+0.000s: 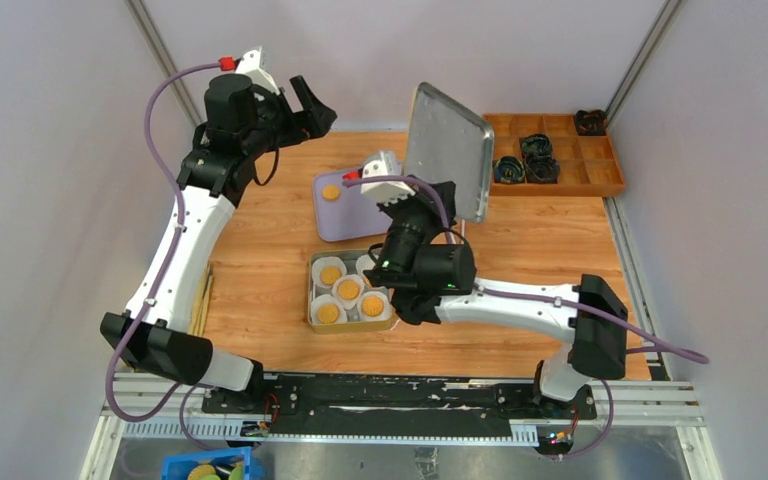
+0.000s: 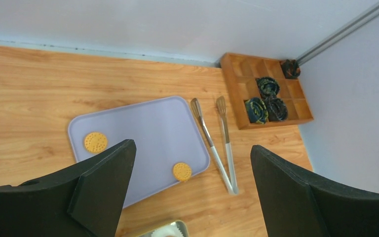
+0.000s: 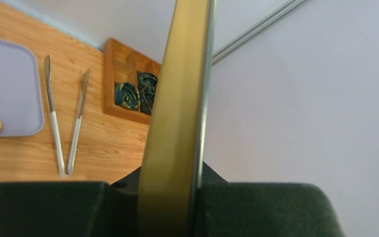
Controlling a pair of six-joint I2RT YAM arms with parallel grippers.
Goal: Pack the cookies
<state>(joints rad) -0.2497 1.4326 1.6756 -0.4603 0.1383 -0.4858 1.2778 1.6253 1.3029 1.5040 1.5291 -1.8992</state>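
Two cookies left to pack, lid held ready

Both lie on the lavender tray, well apart; four more sit in paper cups inside the tin just in front of it. The right gripper pinches the tin's lid by one edge and holds it upright above the table. The left gripper hangs high over the tray, spread wide and empty, and the tongs lie just beside the tray. My judgement: keep the lid clear of the tin until both loose cookies are in, grip each one gently by its rim so it doesn't crack, then bring the lid down flat and square to the rim.
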